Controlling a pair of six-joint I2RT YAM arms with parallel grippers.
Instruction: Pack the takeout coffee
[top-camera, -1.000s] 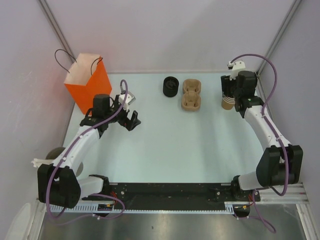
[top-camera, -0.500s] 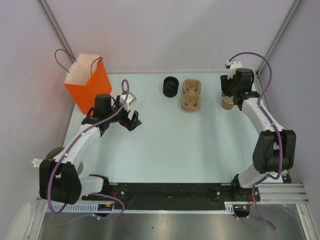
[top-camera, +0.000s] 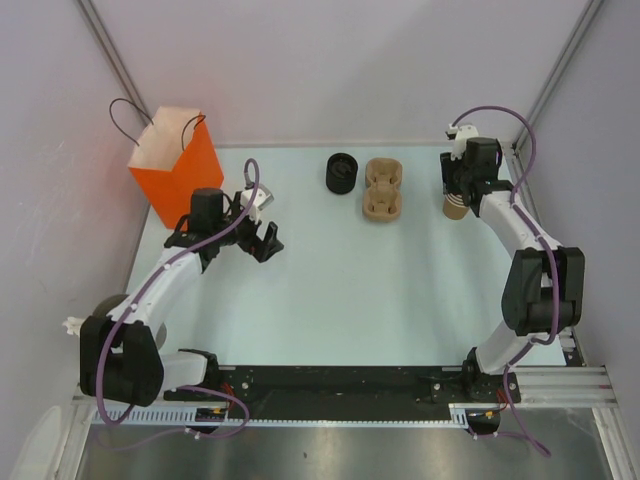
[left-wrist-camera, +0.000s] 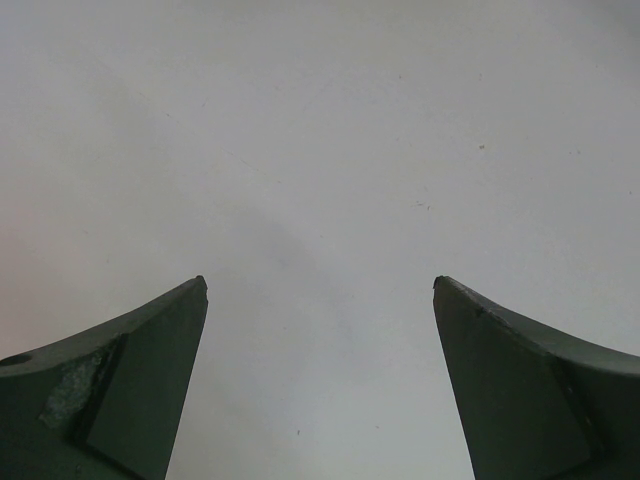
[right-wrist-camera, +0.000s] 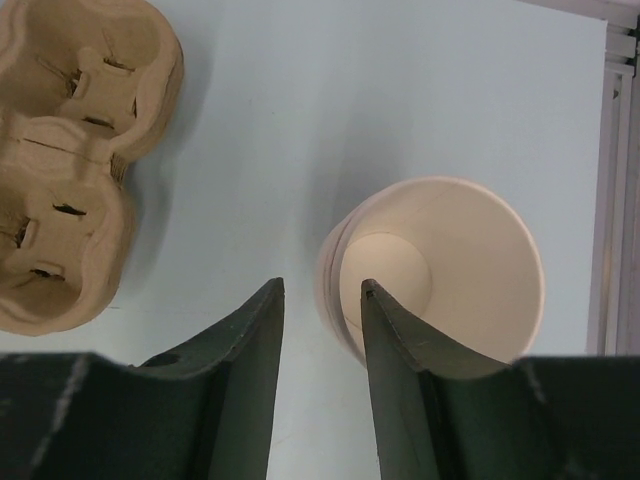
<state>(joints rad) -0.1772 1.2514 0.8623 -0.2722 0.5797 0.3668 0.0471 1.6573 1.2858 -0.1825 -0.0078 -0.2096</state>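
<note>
- Right claw (right-wrist-camera: 322, 285): released, with my jaws set to a narrow gap. Table surface and cup interior both show between them, so I am not clamped on the cup.
- Finger placement: one of my fingers (right-wrist-camera: 400, 370) overlaps the mouth of the paper cup (right-wrist-camera: 470, 250). The other lies outside the cup wall, on the carrier side. The near wall of the cup sits in the gap — I cannot confirm contact.
- Paper cup: upright, mouth open, pale inside. It is the top unit of a cup stack (right-wrist-camera: 330, 270), whose nested rims show along one edge. In the top view it stands at the far right corner of the table (top-camera: 350, 290), directly under my right claw.
- Cup carrier (right-wrist-camera: 70, 160): moulded brown cardboard, lying flat on the table near the cup but apart from it.
- Black lid (top-camera: 341, 172): on the table just beside the carrier, on the side away from the cup — well apart from the cup.
- Left claw (left-wrist-camera: 320, 285): released, jaws wide apart, with only bare table surface below it.
- Left claw location: over the left half of the table, near an orange paper bag (top-camera: 178, 170) that stands upright at the far left corner.
</note>
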